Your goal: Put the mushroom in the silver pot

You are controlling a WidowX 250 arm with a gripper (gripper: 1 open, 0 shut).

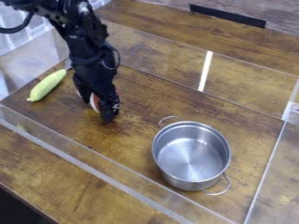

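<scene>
Arm: black, reaching in from the top left corner and bending down to the desk (pixel 152 87), its cables looping beside it
End effector: pointing down, low over the left half of the desk; whether anything is gripped cannot be made out
Mushroom: down at the end effector (pixel 93 102), mostly hidden by it; only small reddish and whitish patches show between the dark parts, so whether the fingers touch it cannot be told
Pot: round, shiny steel (pixel 191 156), upright on the right half of the desk towards the near side, well apart from the end effector; one thin loop handle at its far left rim, another at its near right rim
Pot interior: bare grey metal, a bright reflection on the wall, the mushroom outside it
Corn: elongated, yellow-green (pixel 48 85), lying on the desk at the left, near the end effector and apart from it, slanted
Desk: brown wood grain, a short white strip (pixel 205 71) on it beyond the pot
</scene>
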